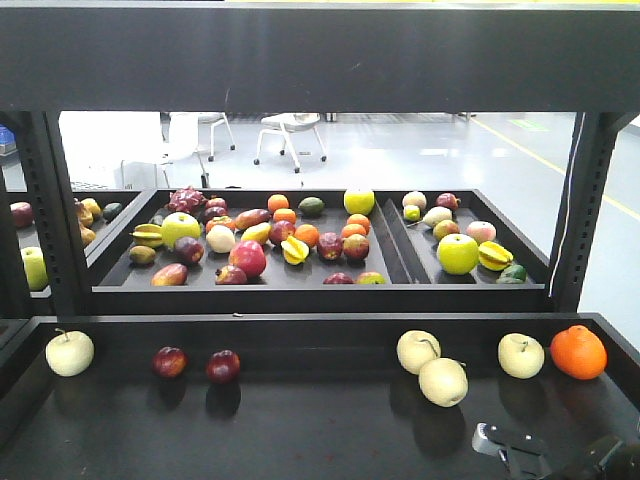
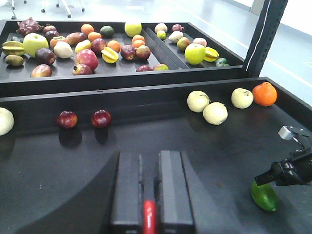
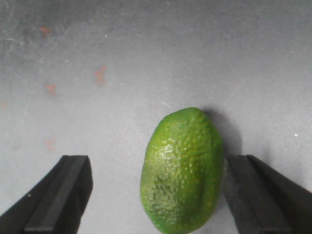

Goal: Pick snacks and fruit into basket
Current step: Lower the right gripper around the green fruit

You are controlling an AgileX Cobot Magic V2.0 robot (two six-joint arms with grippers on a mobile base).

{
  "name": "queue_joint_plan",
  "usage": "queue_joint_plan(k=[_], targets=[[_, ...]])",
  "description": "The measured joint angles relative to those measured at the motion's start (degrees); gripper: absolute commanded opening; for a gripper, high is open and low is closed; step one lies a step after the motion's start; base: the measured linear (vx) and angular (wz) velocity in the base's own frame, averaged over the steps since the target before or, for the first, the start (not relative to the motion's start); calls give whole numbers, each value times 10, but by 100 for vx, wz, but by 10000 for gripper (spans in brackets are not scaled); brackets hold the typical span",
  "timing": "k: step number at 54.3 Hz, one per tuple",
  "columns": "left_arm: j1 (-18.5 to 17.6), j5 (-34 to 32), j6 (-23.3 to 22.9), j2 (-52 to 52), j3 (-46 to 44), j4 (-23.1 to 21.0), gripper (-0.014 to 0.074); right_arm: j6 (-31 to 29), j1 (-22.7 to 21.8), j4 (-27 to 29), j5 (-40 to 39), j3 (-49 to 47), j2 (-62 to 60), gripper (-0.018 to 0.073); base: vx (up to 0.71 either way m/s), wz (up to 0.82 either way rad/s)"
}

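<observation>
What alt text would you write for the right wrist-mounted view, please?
A bumpy-skinned green fruit lies on a dark grey surface between the open black fingers of the right end effector, nearer one finger than the other. A few faint reddish marks dot the surface.
</observation>
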Motion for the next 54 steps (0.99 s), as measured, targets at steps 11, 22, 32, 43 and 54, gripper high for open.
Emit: queue_joint_plan(k=[11,22,32,43,54], targets=[[0,0,0,0,0,0,-8,1,0,-1,-9,0,0,603,0,0],[0,0,0,0,0,0,-8,1,0,-1,-9,0,0,603,0,0],[0,0,0,0,0,0,-8,1,0,-1,-9,0,0,603,0,0],[0,0,0,0,0,0,-8,1,0,-1,-9,0,0,599,0,0],[0,0,0,0,0,0,-8,1,0,-1,-4,-2,24,598,0,0]])
